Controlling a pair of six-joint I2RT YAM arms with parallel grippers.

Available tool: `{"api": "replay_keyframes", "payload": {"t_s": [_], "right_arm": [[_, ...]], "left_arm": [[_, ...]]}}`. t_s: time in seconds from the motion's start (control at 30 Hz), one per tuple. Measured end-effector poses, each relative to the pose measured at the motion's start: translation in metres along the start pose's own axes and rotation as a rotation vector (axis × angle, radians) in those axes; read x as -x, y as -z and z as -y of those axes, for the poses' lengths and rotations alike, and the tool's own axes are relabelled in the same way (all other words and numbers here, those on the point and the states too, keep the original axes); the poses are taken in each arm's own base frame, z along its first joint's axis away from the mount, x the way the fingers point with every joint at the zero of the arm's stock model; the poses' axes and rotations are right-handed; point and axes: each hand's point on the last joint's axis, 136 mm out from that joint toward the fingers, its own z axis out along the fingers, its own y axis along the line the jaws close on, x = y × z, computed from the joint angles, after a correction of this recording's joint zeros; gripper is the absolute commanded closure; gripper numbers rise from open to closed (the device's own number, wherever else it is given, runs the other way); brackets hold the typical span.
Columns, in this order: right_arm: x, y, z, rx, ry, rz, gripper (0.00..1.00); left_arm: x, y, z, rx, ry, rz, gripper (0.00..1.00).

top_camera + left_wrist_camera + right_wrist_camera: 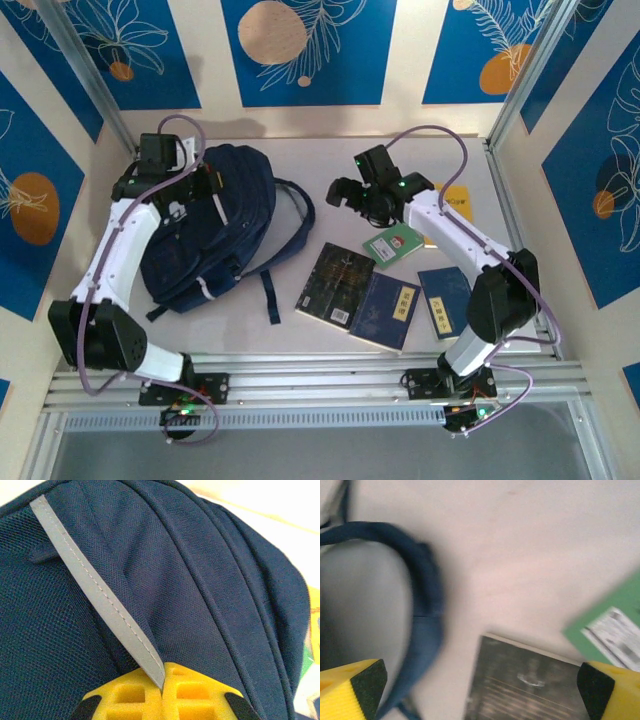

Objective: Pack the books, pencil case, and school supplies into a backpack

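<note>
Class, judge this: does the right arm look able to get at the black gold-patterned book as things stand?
Probably yes. The right gripper hovers open near the black book, which lies flat on the table with nothing visibly on top of it; the backpack strap lies to one side.

backpack (215, 235): navy, grey stripe | black book (337, 284): gold pattern | navy books (385, 310): pale labels | green book (392, 243) | yellow fingers (132, 695)

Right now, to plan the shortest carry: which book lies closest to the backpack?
The black gold-patterned book: it is leftmost, beside the backpack strap, while the other books lie farther right.
</note>
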Motion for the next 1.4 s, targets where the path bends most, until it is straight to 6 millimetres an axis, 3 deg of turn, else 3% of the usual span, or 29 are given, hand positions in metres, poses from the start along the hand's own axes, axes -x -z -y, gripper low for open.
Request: {"api": "replay_keyframes", "payload": {"t_s": [0.03, 0.17, 0.3, 0.47, 0.7, 0.8, 0.97, 1.17, 1.4], "right_arm": [[-0.001, -0.004, 0.012, -0.049, -0.025, -0.013, 0.01], [-0.006, -0.018, 0.060, -0.215, -0.147, -0.070, 0.01], [-0.008, -0.023, 0.093, -0.300, -0.269, -0.098, 0.01], [-0.001, -0.038, 0.121, -0.342, -0.322, -0.125, 0.01], [0.017, -0.068, 0.133, -0.299, -0.220, -0.164, 0.01], [0.006, -0.069, 0.132, -0.265, -0.212, -0.185, 0.01], [-0.029, -0.061, 0.148, -0.260, -0.227, -0.243, 0.01], [-0.054, -0.062, 0.164, -0.212, -0.300, -0.307, 0.00], [-0.094, -0.068, 0.154, -0.094, -0.329, -0.394, 0.01]], "left_arm": [[-0.003, -0.009, -0.004, 0.009, 0.011, -0.015, 0.91], [-0.017, -0.035, -0.011, 0.017, 0.034, -0.067, 0.57], [-0.027, -0.045, -0.006, -0.016, 0.058, -0.086, 0.44], [-0.040, -0.052, 0.003, -0.050, 0.058, -0.105, 0.36], [-0.059, -0.047, 0.060, -0.140, -0.056, -0.132, 0.35], [-0.067, -0.045, 0.084, -0.183, -0.099, -0.144, 0.35], [-0.085, -0.049, 0.130, -0.262, -0.170, -0.189, 0.35], [-0.131, -0.088, 0.172, -0.322, -0.211, -0.326, 0.35], [-0.187, -0.144, 0.184, -0.317, -0.197, -0.499, 0.35]]}}
